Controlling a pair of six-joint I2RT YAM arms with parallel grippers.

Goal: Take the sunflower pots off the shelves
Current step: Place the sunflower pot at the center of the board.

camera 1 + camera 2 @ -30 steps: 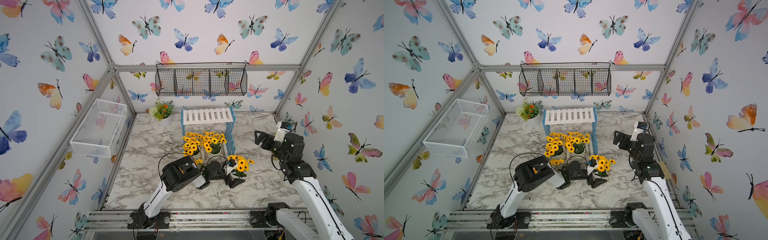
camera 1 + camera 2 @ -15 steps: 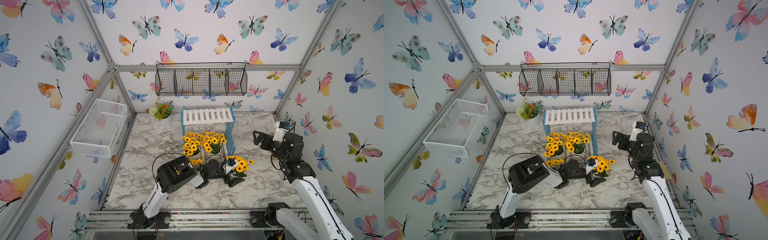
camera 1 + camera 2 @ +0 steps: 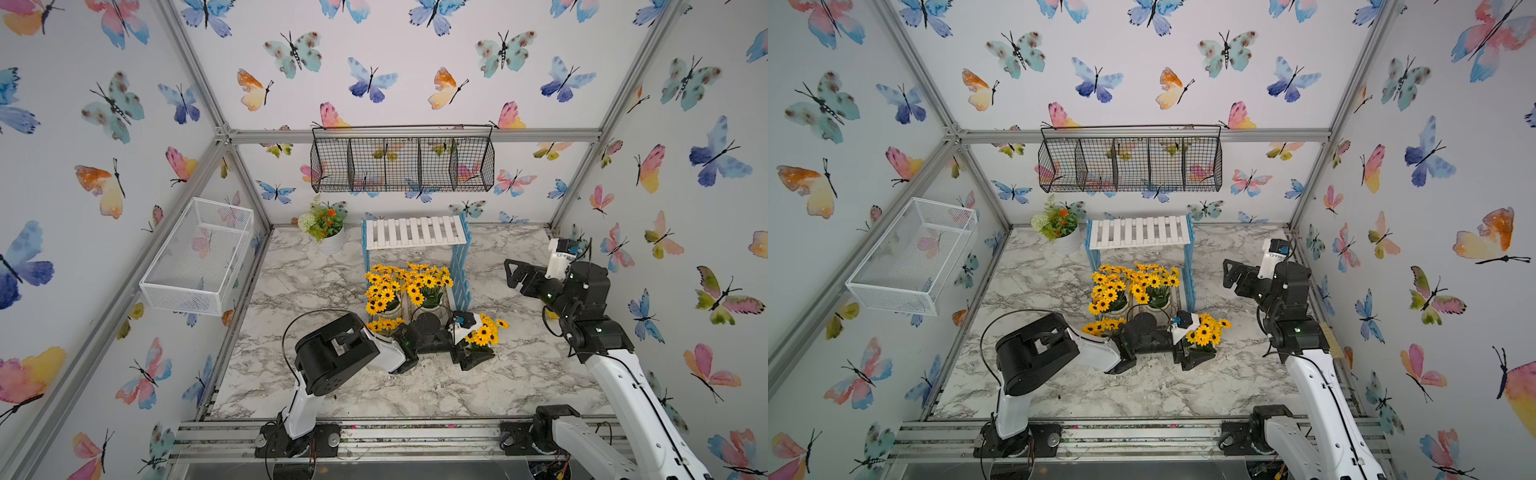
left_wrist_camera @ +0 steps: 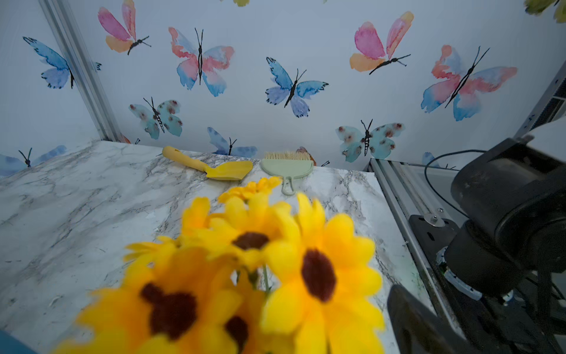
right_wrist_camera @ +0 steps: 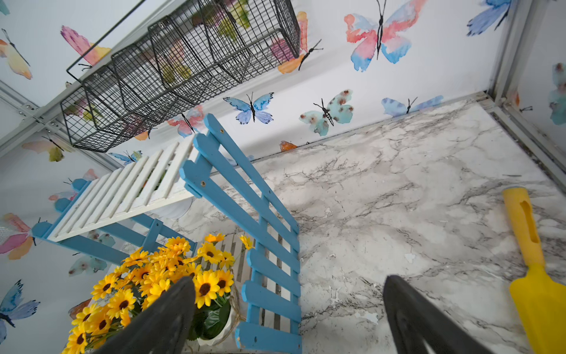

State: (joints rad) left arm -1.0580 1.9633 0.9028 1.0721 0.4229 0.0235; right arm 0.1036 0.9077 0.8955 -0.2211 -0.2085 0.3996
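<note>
A black wire basket (image 3: pixel 402 164) and a white mesh basket (image 3: pixel 199 257) are mounted on the butterfly-papered walls, while a mixed-flower pot (image 3: pixel 332 244), a yellow trowel (image 4: pixel 211 168) and a green brush (image 4: pixel 287 171) are set on the marble desk (image 3: pixel 307 291).

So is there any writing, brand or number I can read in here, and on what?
None readable anywhere.
The walls show only butterfly pictures.
The shelves, sunflower pots, yellow trowel and green brush carry no visible lettering.
A small blue patch on the right wrist camera is too small to read.
</note>
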